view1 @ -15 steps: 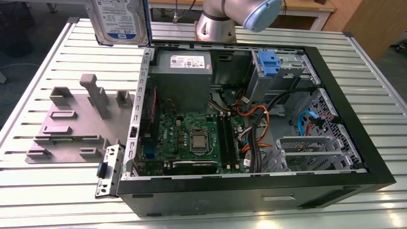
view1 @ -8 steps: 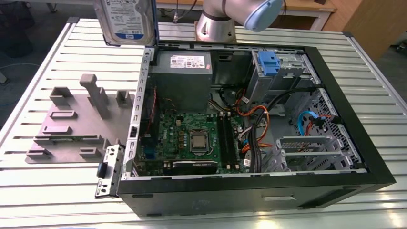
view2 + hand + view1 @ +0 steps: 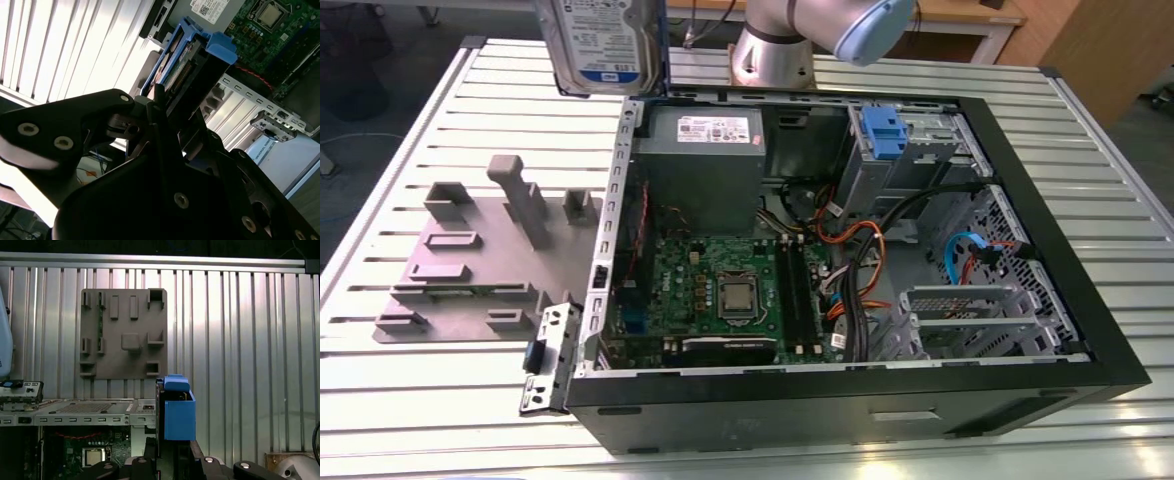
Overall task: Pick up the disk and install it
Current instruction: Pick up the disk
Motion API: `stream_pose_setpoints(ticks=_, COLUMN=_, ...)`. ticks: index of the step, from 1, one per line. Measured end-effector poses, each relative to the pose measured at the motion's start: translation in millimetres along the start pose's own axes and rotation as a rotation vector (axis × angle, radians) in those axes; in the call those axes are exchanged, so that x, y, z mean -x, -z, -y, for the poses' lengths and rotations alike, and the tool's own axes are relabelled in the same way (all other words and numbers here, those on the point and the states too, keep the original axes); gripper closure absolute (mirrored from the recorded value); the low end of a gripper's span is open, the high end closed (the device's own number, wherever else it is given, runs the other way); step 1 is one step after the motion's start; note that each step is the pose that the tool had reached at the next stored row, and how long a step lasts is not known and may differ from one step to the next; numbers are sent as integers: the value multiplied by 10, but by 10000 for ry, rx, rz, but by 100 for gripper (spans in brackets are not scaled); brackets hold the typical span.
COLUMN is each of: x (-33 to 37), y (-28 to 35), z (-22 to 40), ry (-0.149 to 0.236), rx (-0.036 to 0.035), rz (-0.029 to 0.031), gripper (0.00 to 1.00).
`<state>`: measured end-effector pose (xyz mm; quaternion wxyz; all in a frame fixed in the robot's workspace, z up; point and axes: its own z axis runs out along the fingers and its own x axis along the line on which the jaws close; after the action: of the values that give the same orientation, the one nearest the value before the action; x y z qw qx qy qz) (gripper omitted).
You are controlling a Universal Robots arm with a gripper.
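The disk [image 3: 604, 42] hangs upright in the air above the back left corner of the open computer case [image 3: 854, 390], label facing the exterior view. Both wrist views show it edge-on: silver drive and blue carrier bracket [image 3: 186, 54], blue bracket end [image 3: 178, 412]. My gripper [image 3: 162, 107] is shut on the disk, its black fingers [image 3: 150, 125] clamping the upper end. The gripper body [image 3: 170, 465] sits just above the blue bracket. Inside the case, the drive cage [image 3: 907, 150] at the back right carries another blue plastic tab [image 3: 881, 130].
The grey power-supply box [image 3: 700, 150] and the motherboard [image 3: 720, 290] lie in the case, with loose cables [image 3: 881, 250] beside the cage. A grey fixture plate [image 3: 480, 260] with raised blocks lies on the slatted table [image 3: 400, 400] at the exterior view's left. The arm's base [image 3: 774, 55] stands behind the case.
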<state>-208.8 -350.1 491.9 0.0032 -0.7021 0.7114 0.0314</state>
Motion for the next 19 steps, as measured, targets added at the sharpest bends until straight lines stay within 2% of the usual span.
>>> stream_pose_setpoints(ticks=14, x=5, y=10, z=260, ry=1, rx=-2, rz=0, gripper=65)
stream_pose_setpoints(ticks=17, x=6, y=12, z=295, ry=1, rx=0, rz=0, gripper=65)
stream_pose_setpoints(ticks=19, x=5, y=12, z=296, ry=0, rx=-1, rz=0, gripper=65)
